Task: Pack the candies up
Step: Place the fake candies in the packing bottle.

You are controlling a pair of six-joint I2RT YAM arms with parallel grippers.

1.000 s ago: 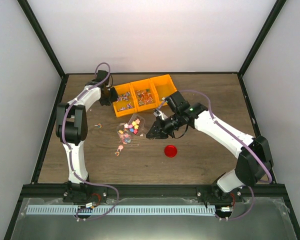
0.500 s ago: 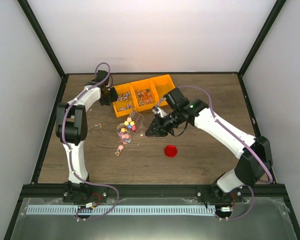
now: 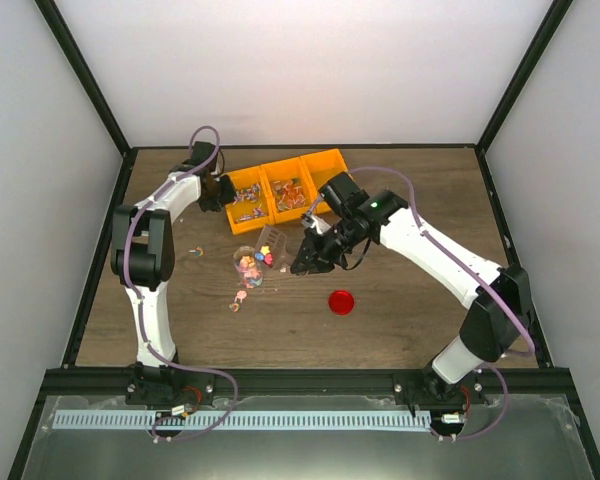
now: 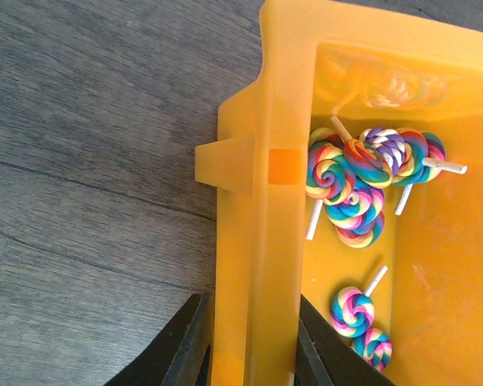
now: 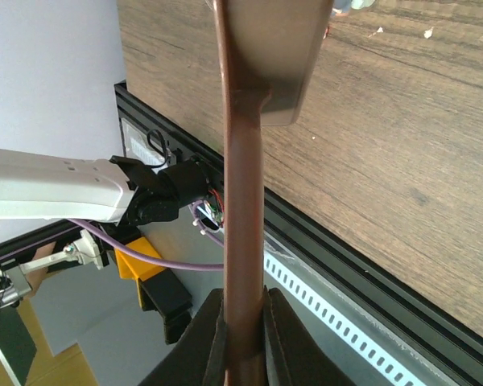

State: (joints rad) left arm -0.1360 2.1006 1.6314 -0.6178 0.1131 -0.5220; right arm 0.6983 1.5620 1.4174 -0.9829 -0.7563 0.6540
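My right gripper (image 3: 308,262) is clamped tight on a smooth brown scoop (image 5: 241,201), just right of the clear jar (image 3: 269,242). Tiny colourful candies (image 3: 247,268) are inside the jar. My left gripper (image 4: 249,354) pinches the glossy yellow bin (image 4: 258,201) by its wall.

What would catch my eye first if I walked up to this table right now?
Probably the three orange bins at the far middle of the table, the leftmost holding rainbow swirl lollipops, with the left gripper clamped on its wall. Then the red lid lying alone nearer the front, and the right gripper holding a brown scoop near a clear jar of coloured candies.
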